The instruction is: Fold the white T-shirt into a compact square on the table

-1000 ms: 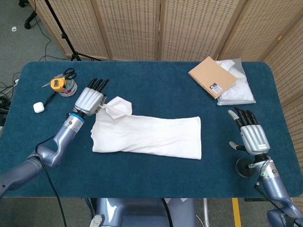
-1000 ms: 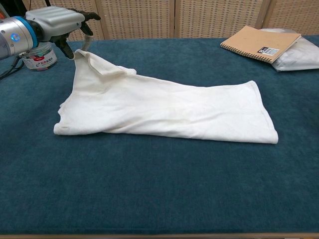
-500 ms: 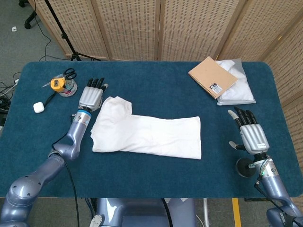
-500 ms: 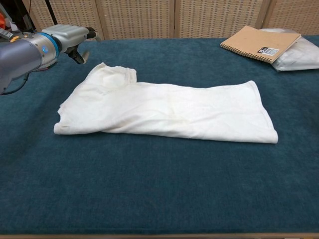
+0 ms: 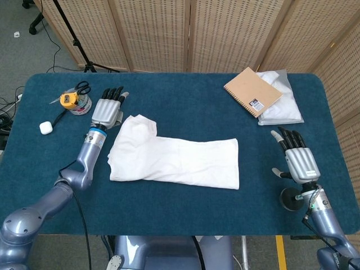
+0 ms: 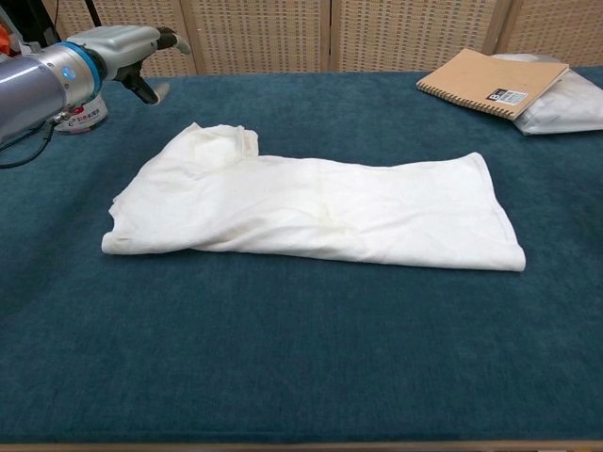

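The white T-shirt (image 5: pixel 174 158) lies flat on the blue table (image 5: pixel 185 101), folded lengthwise into a long band, with a sleeve flap (image 6: pixel 219 146) folded over at its left end. My left hand (image 5: pixel 107 108) hovers just beyond that left end, fingers spread, holding nothing; in the chest view the left hand (image 6: pixel 132 47) is above and behind the T-shirt (image 6: pixel 311 207). My right hand (image 5: pixel 298 158) stays open near the table's right front edge, well clear of the cloth. The chest view does not show it.
A brown spiral notebook (image 5: pixel 252 91) rests on a white cloth bundle (image 5: pixel 281 104) at the back right. A jar with a tape measure and scissors (image 5: pixel 76 99) on it and a small white object (image 5: pixel 46 127) sit at the left. A round black base (image 5: pixel 292 199) stands under my right wrist.
My left hand let go of the raised sleeve corner, which dropped flat onto the shirt. The hand then drew back to the left. My right hand has not moved.
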